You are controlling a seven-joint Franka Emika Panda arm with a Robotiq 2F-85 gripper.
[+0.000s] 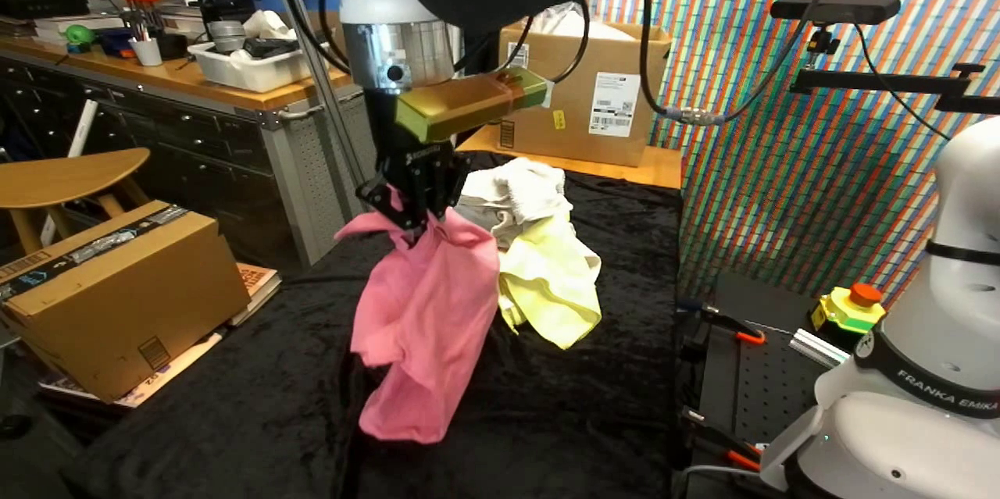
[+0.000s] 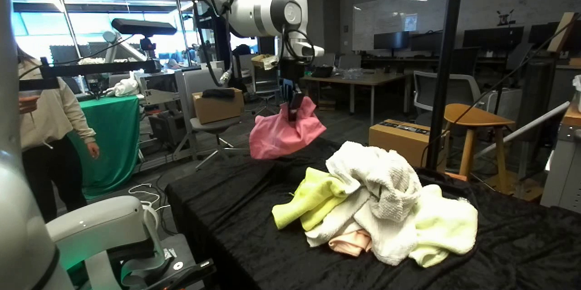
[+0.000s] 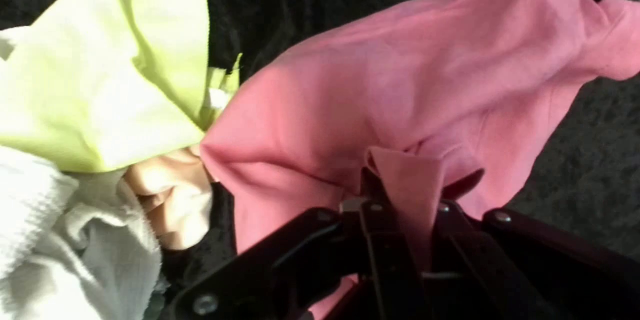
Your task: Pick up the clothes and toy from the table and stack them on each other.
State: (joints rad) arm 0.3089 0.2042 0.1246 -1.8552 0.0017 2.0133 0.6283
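While a taped cardboard box (image 1: 125,304) is seen off the left edge of the black-draped table (image 1: 562,436) in an exterior view, the pink cloth (image 1: 430,311) is held to its right, over the middle of the table, clamped near its upper end by the gripper (image 1: 419,228), whose fingers are pressed together on a bunched fold. Most of the cloth is seen hanging below the fingertips, with a short flap thrust out to their left; whether its lowest hem is touching the table cannot be told. Further right and nearer the far edge, the white cloth (image 1: 535,187) is heaped, and in front of it the yellow-green cloth (image 1: 551,272) is draped, short of the right edge. Past that edge a red button (image 1: 865,295) is shown. In an exterior view a person (image 2: 50,117) is shown off the table's left edge, then a peach cloth (image 2: 350,241) tucked beneath the white cloth, then a pale yellow cloth (image 2: 447,222) at its right, the peach cloth being hidden where the button is seen. In the wrist view the peach cloth is shown as well, and the pinched fold is seen standing up between both fingertips, a detail too small to be made out from outside.
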